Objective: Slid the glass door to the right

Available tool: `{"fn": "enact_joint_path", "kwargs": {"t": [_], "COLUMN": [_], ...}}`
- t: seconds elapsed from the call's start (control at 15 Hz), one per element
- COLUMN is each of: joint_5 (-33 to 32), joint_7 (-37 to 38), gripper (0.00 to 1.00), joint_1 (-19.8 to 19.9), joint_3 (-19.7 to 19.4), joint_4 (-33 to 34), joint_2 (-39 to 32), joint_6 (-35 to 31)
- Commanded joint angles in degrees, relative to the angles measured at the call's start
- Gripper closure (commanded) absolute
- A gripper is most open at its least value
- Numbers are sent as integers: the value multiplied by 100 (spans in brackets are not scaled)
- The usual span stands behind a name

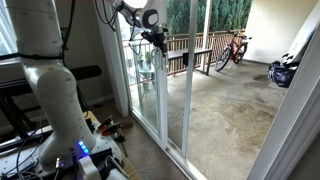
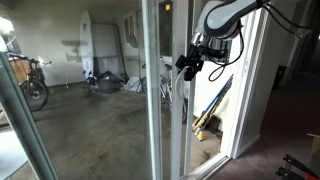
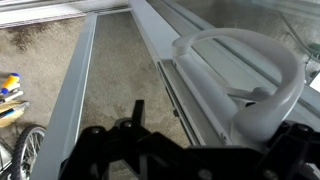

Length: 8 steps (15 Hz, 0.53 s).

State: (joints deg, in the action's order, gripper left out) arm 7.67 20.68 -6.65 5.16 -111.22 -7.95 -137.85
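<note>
1. Now you are holding the gripper [image 2: 190, 62] at the white handle [image 3: 262, 70]; open, not grasping it.
2. The glass door [image 2: 168, 130] is standing just beside the gripper; the rightward slide is looking mostly undone.

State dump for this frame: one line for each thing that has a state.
gripper: open, level with the door handle.
door handle: not clamped; its base sits between the fingers.
glass door: upright in its track; cannot tell how far open.
bicycle: upright, parked by the patio railing.
</note>
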Motion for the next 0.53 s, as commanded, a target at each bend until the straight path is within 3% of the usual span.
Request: {"fn": "enact_joint_path", "kwargs": {"t": [0.0, 0.47], "joint_5": [-669, -651], "joint_7": [389, 261], "gripper": [0, 0], "joint_1": [76, 248], "joint_3": [-279, -408], "joint_4": [-24, -237], "joint_2": [41, 213], "joint_6": [284, 405]}}
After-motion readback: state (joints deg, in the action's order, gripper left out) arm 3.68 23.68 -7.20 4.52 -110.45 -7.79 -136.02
